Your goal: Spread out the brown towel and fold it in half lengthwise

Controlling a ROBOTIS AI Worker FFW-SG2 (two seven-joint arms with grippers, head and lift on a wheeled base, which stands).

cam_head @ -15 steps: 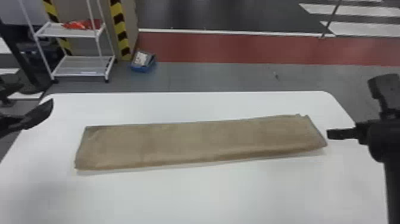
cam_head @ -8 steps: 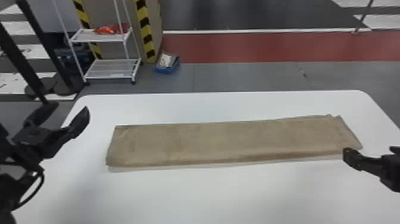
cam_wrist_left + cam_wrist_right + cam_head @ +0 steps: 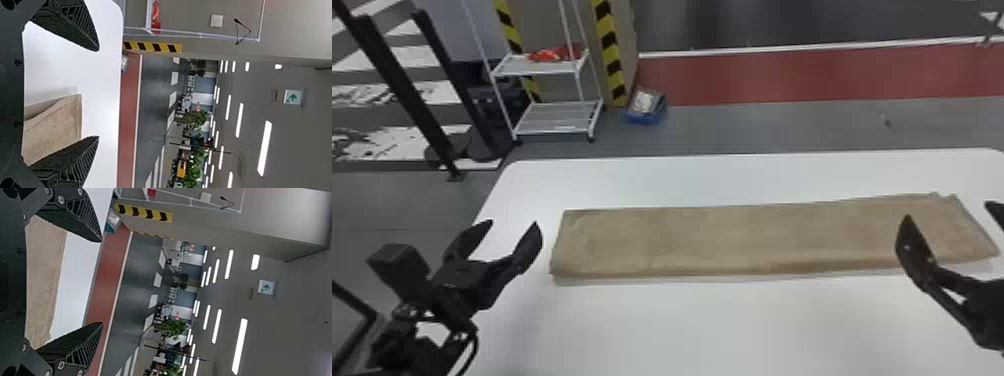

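The brown towel (image 3: 732, 242) lies flat on the white table as a long folded strip running left to right. Off its left end, my left gripper (image 3: 512, 232) stands open and holds nothing. My right gripper (image 3: 952, 215) is over the towel's right end, fingers apart. In the left wrist view the towel (image 3: 58, 125) shows beyond the wide gap of my left gripper (image 3: 98, 94). Seen from the right wrist, the towel (image 3: 43, 274) stretches behind my open right gripper (image 3: 102, 282).
The white table (image 3: 712, 325) has bare surface in front of the towel and a strip behind it. Past its back edge stand a white wire shelf (image 3: 557, 117) and a blue box (image 3: 646, 107) on the floor.
The head view has swung left, shifting the scene rightward. Both arms have moved farther into view, the right gripper to the towel's right end. The towel keeps its shape.
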